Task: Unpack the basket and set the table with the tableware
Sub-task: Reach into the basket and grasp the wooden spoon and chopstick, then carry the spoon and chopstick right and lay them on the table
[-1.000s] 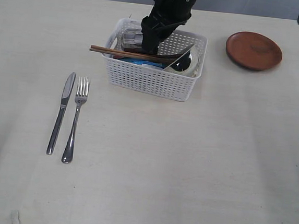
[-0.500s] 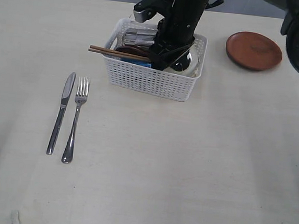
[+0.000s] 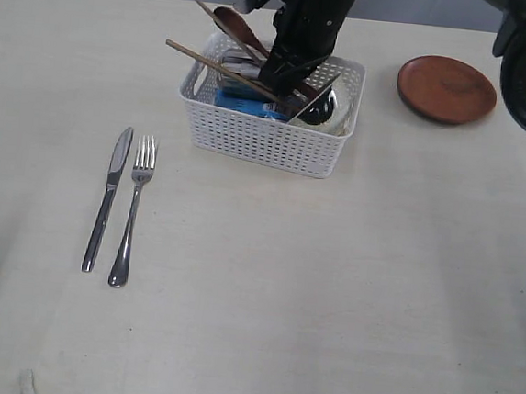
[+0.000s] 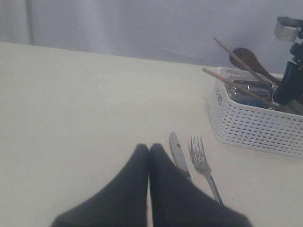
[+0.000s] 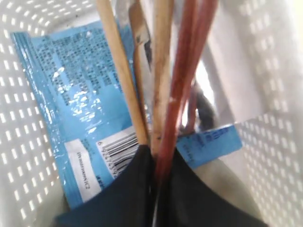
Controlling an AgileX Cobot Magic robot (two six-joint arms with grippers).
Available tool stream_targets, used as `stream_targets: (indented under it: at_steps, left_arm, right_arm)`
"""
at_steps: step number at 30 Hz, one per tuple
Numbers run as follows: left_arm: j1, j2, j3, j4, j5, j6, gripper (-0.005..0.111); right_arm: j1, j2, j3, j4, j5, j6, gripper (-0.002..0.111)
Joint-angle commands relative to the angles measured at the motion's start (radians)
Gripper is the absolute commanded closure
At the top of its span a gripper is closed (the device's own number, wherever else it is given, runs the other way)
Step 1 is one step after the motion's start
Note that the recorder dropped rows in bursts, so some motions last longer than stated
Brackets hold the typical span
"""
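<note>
Exterior view: table [image 3: 327, 304], basket [image 3: 269, 133] at 12 o'clock. Left gripper [image 4: 149, 149] closed, empty, well away. Right gripper [image 3: 288, 70] way nearer, inside basket, pinched on chopsticks [image 3: 215, 64] plus spoon [image 3: 232, 21] handle, long axes fanning toward 10 o'clock.

Lower ends of chopsticks [image 5: 122, 71] and spoon [image 5: 182, 71] hidden inside the right tool [image 5: 152, 156]; bowl [image 3: 343, 103] in plain view left of the arm [image 3: 308, 21].

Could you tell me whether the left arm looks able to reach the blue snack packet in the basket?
Probably not: the right claw, shut on the chopsticks and wooden spoon, sits over the blue snack packet inside the basket.
</note>
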Motion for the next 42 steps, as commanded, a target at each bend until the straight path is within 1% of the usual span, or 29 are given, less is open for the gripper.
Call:
stream_targets:
  at_steps: [1,10,15,19,24,27,32,35,38,42]
  left_arm:
    - [0.001,-0.004,0.003,-0.004,-0.011,0.001,0.107]
    - [0.001,-0.004,0.003,-0.004,-0.011,0.001,0.107]
    - [0.001,-0.004,0.003,-0.004,-0.011,0.001,0.107]
    - [0.001,-0.004,0.003,-0.004,-0.011,0.001,0.107]
    - [0.001,-0.004,0.003,-0.004,-0.011,0.001,0.107]
    - [0.001,-0.004,0.003,-0.004,-0.011,0.001,0.107]
    - [0.001,-0.004,0.003,-0.004,-0.011,0.001,0.107]
    - [0.001,-0.004,0.003,-0.004,-0.011,0.001,0.107]
    - [0.001,-0.004,0.003,-0.004,-0.011,0.001,0.107]
    - [0.001,-0.004,0.003,-0.004,-0.011,0.001,0.107]
  right_arm:
    - [-0.005,-0.038,-0.014,-0.011,-0.004,0.000,0.109]
    - [-0.005,-0.113,-0.014,-0.004,-0.011,0.000,0.109]
    - [-0.021,-0.192,-0.014,-0.008,-0.023,0.054,0.109]
    - [-0.088,-0.263,-0.014,-0.008,-0.002,0.132,0.109]
    - [-0.241,-0.340,0.041,-0.008,0.005,0.259,0.109]
    - [-0.359,-0.381,0.163,-0.006,0.005,0.326,0.109]
    - [-0.537,-0.443,0.439,0.003,-0.017,0.448,0.109]
    - [-0.620,-0.470,0.581,0.049,-0.060,0.457,0.109]
    - [-0.679,-0.495,0.715,0.140,-0.126,0.457,0.109]
    - [-0.699,-0.499,0.838,0.145,-0.186,0.454,0.109]
